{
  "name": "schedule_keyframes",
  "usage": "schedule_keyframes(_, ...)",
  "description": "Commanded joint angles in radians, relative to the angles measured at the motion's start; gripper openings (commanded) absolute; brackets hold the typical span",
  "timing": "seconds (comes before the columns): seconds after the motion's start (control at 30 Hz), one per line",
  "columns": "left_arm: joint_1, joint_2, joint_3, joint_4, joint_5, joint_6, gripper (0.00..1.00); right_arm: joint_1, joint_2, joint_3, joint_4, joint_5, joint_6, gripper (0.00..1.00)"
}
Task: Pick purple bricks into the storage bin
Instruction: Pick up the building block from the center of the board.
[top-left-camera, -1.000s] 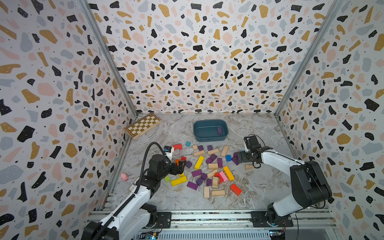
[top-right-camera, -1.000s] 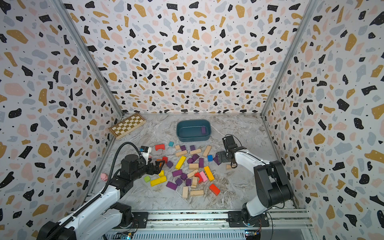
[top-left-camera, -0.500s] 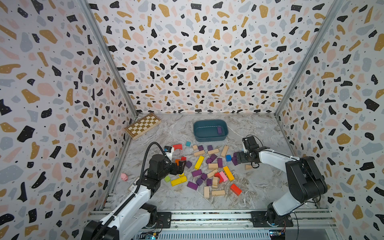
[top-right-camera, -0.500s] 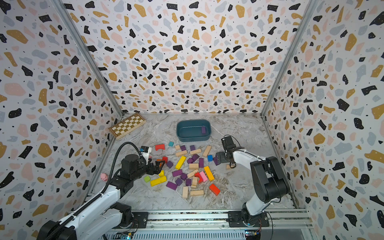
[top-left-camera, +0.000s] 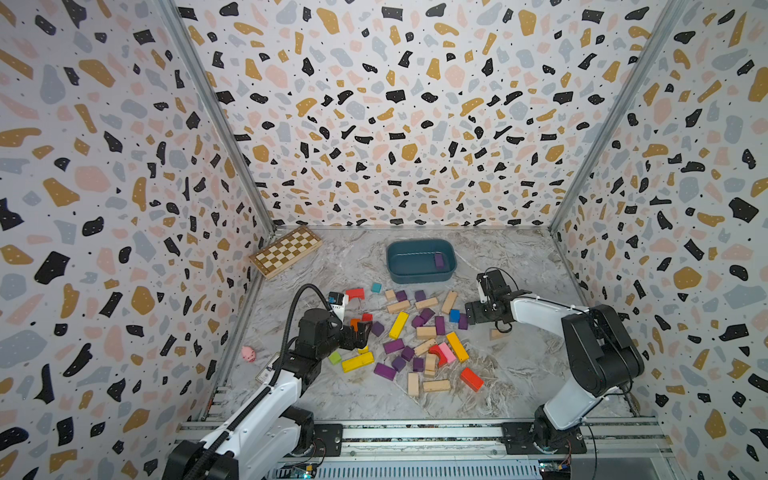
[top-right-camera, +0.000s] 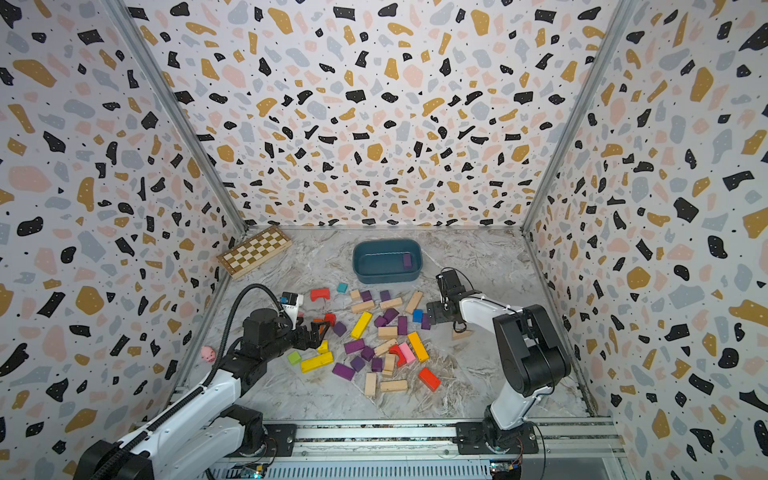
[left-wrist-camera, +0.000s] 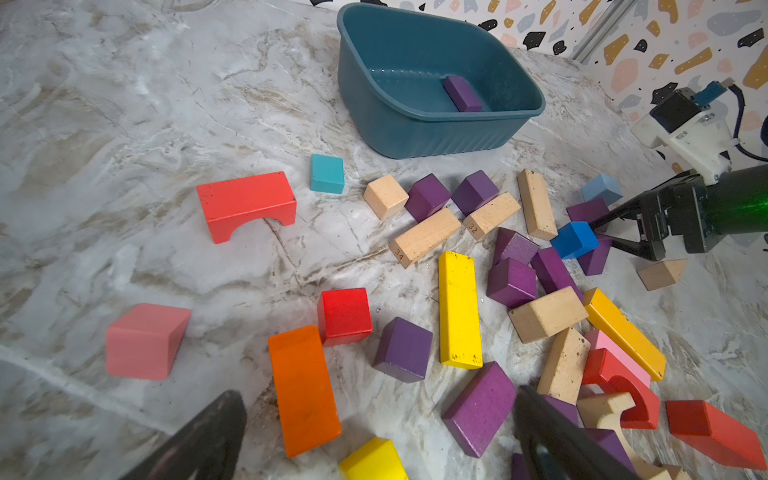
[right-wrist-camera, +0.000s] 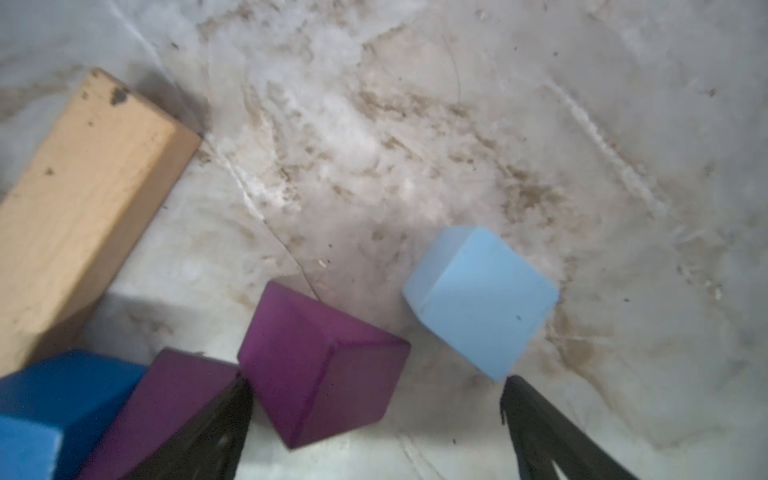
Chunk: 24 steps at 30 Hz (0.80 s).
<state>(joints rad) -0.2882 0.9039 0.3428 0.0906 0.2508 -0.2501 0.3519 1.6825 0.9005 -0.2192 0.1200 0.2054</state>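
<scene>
Left wrist view is showing one purple brick (left-wrist-camera: 462, 93) in the bin (left-wrist-camera: 415, 133), many outside. Left pincer (left-wrist-camera: 378, 395) and right pincer (right-wrist-camera: 376, 382) are gaping empty.

A small cube (right-wrist-camera: 324, 365) sits between the jaws of the right gripper (right-wrist-camera: 374, 384), close up to one jaw. Just past the tip of the other jaw lies a second cube (right-wrist-camera: 478, 299). Outside the first jaw is a short brick (right-wrist-camera: 166, 407), with a third cube (right-wrist-camera: 54, 407) just beside it. A long wooden bar (right-wrist-camera: 83, 208) lies further ahead on that side.

Between the jaws of the left gripper (left-wrist-camera: 378, 392) lie a thick bar (left-wrist-camera: 303, 390) and a flat brick (left-wrist-camera: 478, 407), well apart. Far ahead of these jaws stands the storage bin (left-wrist-camera: 415, 133), and a lone brick (left-wrist-camera: 461, 93) lies in it.
</scene>
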Motion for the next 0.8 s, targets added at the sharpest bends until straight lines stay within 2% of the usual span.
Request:
schedule_keyframes(0.0, -0.002, 0.0, 0.013, 0.021, 0.004, 0.005, 0.99, 0.004, 0.019, 0.045, 0.001, -0.011, 0.004, 0.92)
schedule_keyframes(0.3, -0.003, 0.002, 0.013, 0.021, 0.004, 0.006, 0.99, 0.004, 0.066, 0.097, 0.007, -0.04, -0.018, 0.79)
schedule_keyframes(0.77, -0.003, 0.008, 0.015, 0.022, 0.003, 0.007, 0.99, 0.004, 0.07, 0.086, 0.014, -0.075, -0.024, 0.6)
